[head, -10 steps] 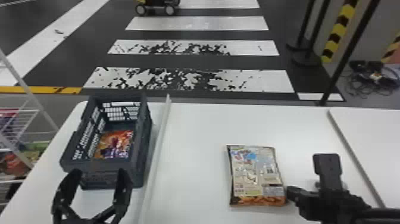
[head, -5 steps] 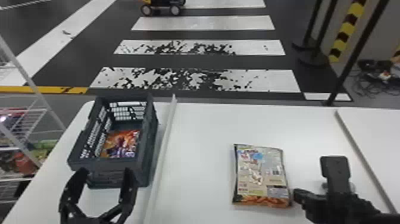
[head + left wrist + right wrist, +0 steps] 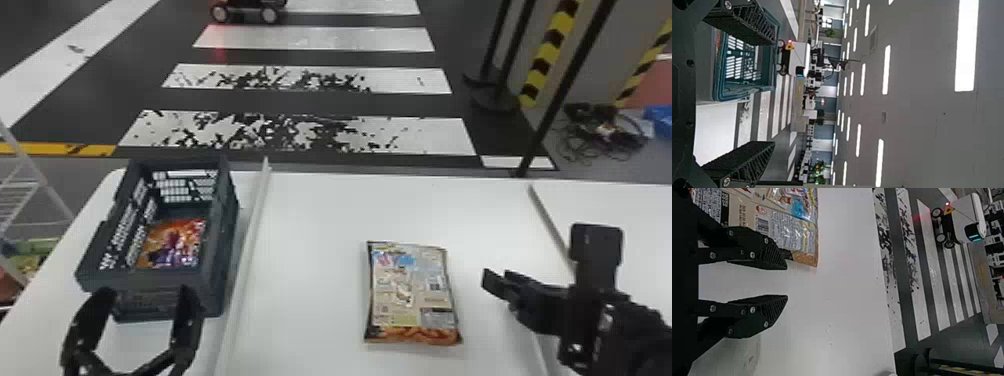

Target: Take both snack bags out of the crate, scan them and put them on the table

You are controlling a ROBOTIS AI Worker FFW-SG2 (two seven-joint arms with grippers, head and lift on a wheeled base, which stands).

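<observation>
The wide, empty left gripper (image 3: 146, 296) is the nearer to the crate (image 3: 142, 278); the inner bag (image 3: 175, 245) lies ahead of it, probably calling for a reach over the near side. The loose bag (image 3: 410, 295) lies left of the parted, empty right gripper (image 3: 786, 282).

A large indoor hall, probably a robotics test site: strip lights (image 3: 886, 70) run along the ceiling (image 3: 922, 117), a crosswalk (image 3: 300, 132) marks the floor (image 3: 125, 75), and a wheeled robot (image 3: 799, 58) stands on its far part.
</observation>
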